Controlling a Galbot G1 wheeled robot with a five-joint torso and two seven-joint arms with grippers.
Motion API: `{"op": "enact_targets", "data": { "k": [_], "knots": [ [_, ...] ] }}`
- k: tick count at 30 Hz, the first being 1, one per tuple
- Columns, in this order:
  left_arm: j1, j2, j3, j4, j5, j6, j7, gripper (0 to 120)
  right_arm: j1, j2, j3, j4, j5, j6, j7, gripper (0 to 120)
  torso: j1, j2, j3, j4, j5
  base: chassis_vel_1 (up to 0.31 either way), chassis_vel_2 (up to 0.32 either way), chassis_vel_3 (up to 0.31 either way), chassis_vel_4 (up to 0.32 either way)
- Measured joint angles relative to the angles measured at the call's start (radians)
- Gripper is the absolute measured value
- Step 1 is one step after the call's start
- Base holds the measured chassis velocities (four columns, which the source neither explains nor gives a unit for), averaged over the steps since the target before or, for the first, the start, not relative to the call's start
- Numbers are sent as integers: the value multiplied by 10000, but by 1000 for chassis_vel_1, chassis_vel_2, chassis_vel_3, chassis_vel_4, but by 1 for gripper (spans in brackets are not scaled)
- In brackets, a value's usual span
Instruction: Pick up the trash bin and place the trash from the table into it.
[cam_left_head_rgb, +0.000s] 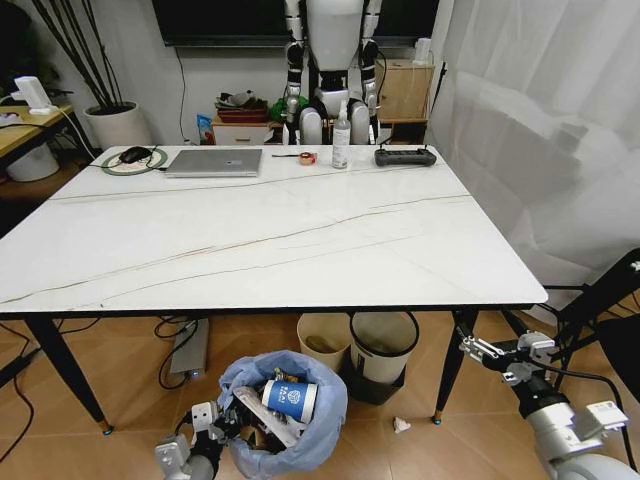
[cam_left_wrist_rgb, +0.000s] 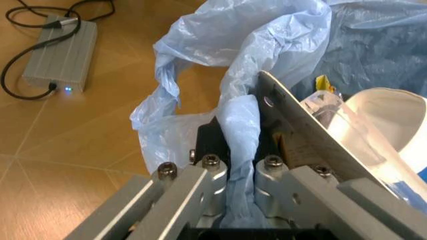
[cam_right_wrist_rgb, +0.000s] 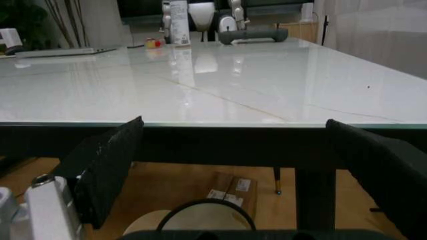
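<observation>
Bin (cam_left_head_rgb: 285, 418) sits low in front of the table (cam_left_head_rgb: 250, 235), near the floor, with the left gripper (cam_left_wrist_rgb: 241, 150) pinched on the edge of its bag. In the left wrist view the fingers are squeezed together with a fold of the blue bag (cam_left_wrist_rgb: 233, 55) caught between them, so my guess is it's gripping just the liner to keep the bag from slipping off. Can't tell whether the bin is resting on the floor or hanging from that grip.

Contents: a blue-white paper cup (cam_left_head_rgb: 290, 399) lies on its side right on top, with a flat cardboard piece (cam_left_head_rgb: 262, 418) wedged beside it next to the gripper. There's more stuff underneath, but it's too buried to name.

Tabletop looks free of litter to me. What's left along the far edge is a laptop (cam_left_head_rgb: 215, 162), a spray bottle (cam_left_head_rgb: 341, 135), a tape roll (cam_left_head_rgb: 307, 158), a black controller (cam_left_head_rgb: 404, 156) and a mouse (cam_left_head_rgb: 134, 154), none of it trash. So I'd say the job is basically done.

Right gripper (cam_right_wrist_rgb: 233, 165) hangs off the table's near right corner, about level with the edge, jaws spread wide with nothing between them, looking parked out of the way.

Two other bins under the table, a cream one (cam_left_head_rgb: 323, 340) and a white one with a black rim (cam_left_head_rgb: 382, 345).
</observation>
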Motion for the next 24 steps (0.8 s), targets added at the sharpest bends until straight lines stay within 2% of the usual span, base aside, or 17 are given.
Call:
{"op": "enact_targets", "data": {
  "k": [10, 20, 24],
  "knots": [
    [-206, -1, -44, 74, -3, -8, 35, 0, 0, 0, 0, 0, 0, 0, 0, 100, -209, -488, -276, -1, 0, 0, 0, 0, 0],
    [-306, -8, -90, 216, 16, -9, 95, 0, 0, 0, 0, 0, 0, 0, 0, 100, -344, -801, -454, 0, 0, 0, 0, 0, 0],
    [-865, -5, -119, 1112, -48, -41, 176, 0, 0, 0, 0, 0, 0, 0, 0, 100, -461, -1093, -627, 0, 0, 0, 0, 0, 0]
  ]
}}
